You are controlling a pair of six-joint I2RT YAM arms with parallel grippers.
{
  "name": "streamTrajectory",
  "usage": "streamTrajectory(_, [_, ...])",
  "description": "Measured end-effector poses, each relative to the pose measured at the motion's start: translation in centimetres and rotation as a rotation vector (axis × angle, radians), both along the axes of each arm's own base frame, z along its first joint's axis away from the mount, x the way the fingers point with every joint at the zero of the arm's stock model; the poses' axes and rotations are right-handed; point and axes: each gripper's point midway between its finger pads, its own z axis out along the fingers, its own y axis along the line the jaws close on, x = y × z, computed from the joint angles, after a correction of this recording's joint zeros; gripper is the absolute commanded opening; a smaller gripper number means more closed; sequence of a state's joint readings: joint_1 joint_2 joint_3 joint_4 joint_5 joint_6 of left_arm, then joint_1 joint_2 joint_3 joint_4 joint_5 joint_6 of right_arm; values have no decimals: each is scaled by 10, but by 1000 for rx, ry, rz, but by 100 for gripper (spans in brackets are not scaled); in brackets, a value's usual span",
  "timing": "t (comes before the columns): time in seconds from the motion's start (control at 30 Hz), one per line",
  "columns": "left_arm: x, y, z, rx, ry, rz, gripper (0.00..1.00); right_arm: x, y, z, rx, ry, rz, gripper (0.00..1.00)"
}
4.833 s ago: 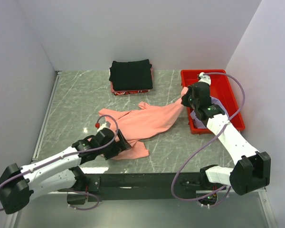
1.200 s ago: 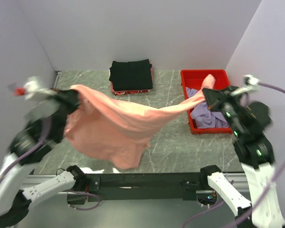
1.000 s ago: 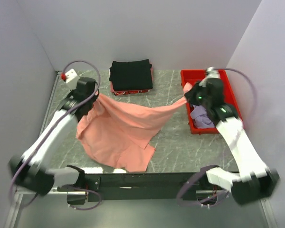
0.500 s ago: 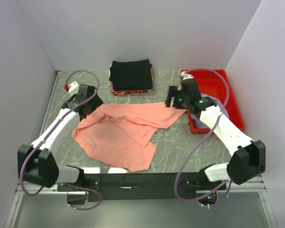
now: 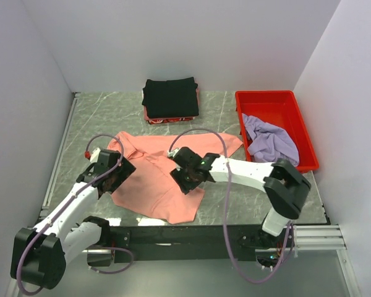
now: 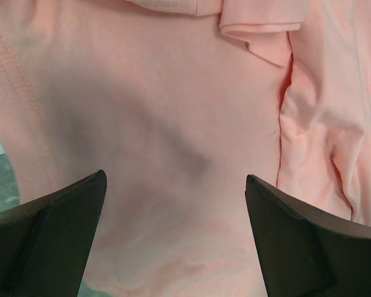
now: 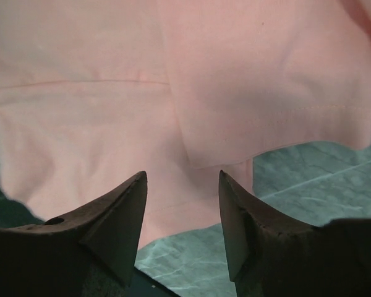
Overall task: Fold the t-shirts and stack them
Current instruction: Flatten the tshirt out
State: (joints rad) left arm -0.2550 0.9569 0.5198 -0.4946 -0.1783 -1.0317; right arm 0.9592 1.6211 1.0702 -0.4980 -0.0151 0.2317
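While the salmon-pink t-shirt (image 5: 151,170) lies rumpled on the desk (image 5: 99,117), centre-left, left end effector (image 6: 173,185) hovers wide open over its left edge; right end effector (image 7: 182,179), jaws parted w/ nothing between, hovers over near hem. Cloth's long axis runs approx left-right btwn arms.

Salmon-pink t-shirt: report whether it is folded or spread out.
Spread out, not neatly folded: the salmon-pink t-shirt lies loose and wrinkled, one flap lapped over itself.

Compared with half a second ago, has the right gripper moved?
Yes. The right gripper has left the corner of the red tray, going left and toward the near edge. It is now open, low over the pink shirt.
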Motion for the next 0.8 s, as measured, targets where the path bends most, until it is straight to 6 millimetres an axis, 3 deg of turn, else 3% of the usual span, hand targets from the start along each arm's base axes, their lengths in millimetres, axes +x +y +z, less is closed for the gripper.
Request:
streamTrajectory(0.13, [0, -1, -6, -10, 3, 11, 100, -5, -7, -26, -86, 41, 14, 52])
streamTrajectory(0.6, [3, -1, -17, -6, 31, 26, 99, 2, -2, -44, -128, 42, 14, 41])
streamTrajectory(0.8, [3, 1, -19, 0, 34, 30, 99, 12, -2, -42, -135, 7, -29, 12])
